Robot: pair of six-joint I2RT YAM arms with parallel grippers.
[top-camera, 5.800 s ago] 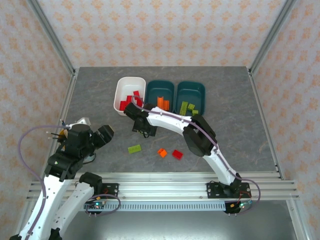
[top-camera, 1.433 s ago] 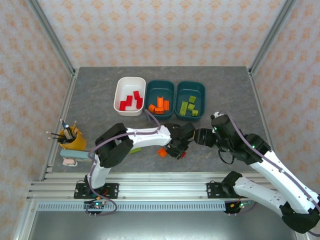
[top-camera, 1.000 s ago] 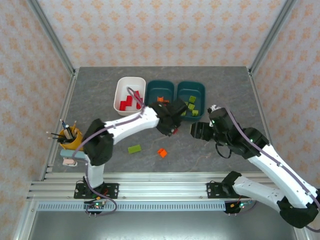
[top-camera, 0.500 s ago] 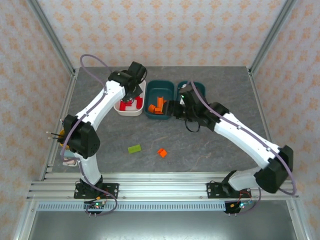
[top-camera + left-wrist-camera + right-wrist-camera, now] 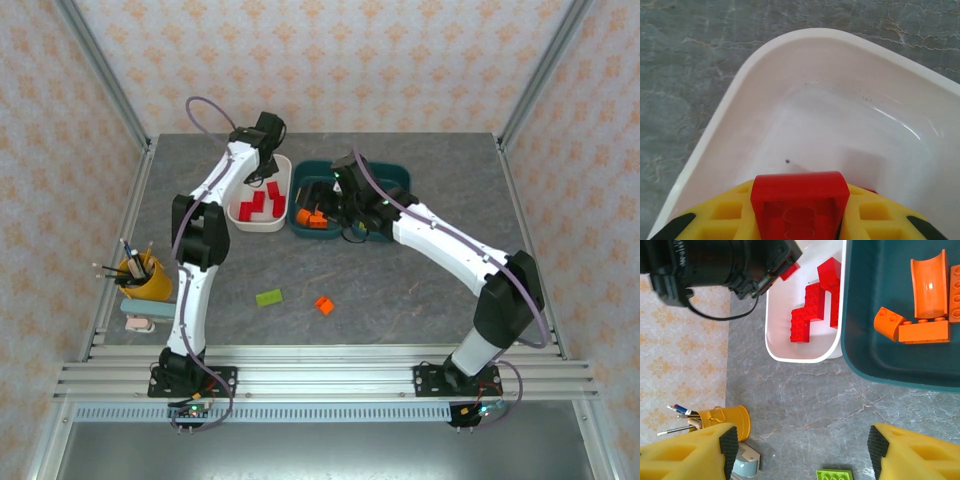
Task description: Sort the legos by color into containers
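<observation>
Over the white container (image 5: 725, 120), left gripper (image 5: 800, 222) clenched on 1 red lego (image 5: 800, 192). Next right, above orange legos (image 5: 922, 331) in the teal container (image 5: 865, 360), right gripper (image 5: 802, 447) spread, grasping nothing. Loose on the table (image 5: 420, 290): 1 green lego (image 5: 268, 297), 1 orange lego (image 5: 323, 305).

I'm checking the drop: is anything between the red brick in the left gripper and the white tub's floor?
Nothing visible. The left gripper holds the red brick over a bare stretch of the white tub.
</observation>
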